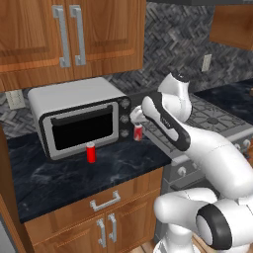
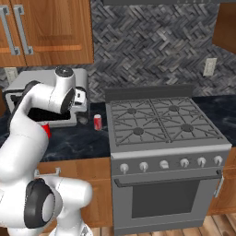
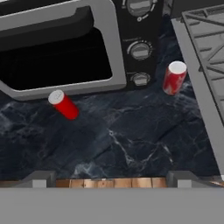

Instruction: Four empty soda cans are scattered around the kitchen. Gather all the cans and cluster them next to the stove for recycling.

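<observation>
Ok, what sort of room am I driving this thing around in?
A home kitchen, by the look of it: a stainless gas stove set between wooden cabinets, a black marbled countertop with a toaster oven on it, and grey herringbone wall tile behind.

silver toaster oven [image 1: 79, 116] on black marbled countertop [image 3: 131, 144]
</observation>
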Robot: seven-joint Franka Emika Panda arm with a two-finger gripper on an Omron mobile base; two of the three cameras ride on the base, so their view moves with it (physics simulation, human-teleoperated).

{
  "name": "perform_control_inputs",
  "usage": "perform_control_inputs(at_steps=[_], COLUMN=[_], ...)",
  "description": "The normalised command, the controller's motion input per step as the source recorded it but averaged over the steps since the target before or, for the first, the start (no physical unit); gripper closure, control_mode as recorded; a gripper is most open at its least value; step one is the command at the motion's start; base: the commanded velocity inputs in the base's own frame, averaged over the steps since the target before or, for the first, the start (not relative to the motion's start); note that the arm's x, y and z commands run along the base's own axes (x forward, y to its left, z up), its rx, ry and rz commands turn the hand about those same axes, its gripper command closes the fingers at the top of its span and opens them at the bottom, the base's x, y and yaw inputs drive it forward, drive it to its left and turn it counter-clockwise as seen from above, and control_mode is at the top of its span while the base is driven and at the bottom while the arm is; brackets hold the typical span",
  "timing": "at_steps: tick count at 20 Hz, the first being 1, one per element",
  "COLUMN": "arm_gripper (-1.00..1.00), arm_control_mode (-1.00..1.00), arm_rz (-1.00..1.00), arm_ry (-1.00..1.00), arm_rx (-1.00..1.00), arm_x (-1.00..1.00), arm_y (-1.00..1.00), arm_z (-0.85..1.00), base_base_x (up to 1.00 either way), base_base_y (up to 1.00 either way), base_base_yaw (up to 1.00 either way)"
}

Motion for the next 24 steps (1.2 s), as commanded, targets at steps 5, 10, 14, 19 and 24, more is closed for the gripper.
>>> perform_control_inputs(at_steps=[5, 10, 14, 19, 24], arm_gripper=[-1.0, -1.0, -1.0, -1.0, -1.0], arm_control_mode=[-1.0, -1.0, -1.0, -1.0, -1.0], arm_rz=[-0.03, 0.01, 0.04, 0.06, 0.09], arm_ry=[0.01, 0.0, 0.0, -0.04, -0.09], arm_rx=[0.0, -0.02, -0.05, -0.07, -0.04], arm_x=[-0.32, -0.17, -0.16, -0.15, -0.07], arm_y=[0.33, 0.27, 0.27, 0.33, 0.39], arm_z=[0.0, 0.0, 0.0, 0.0, -0.03], base_base_x=[0.0, 0.0, 0.0, 0.0, 0.0], base_base_y=[0.0, 0.0, 0.0, 0.0, 0.0], base_base_yaw=[0.0, 0.0, 0.0, 0.0, 0.0])
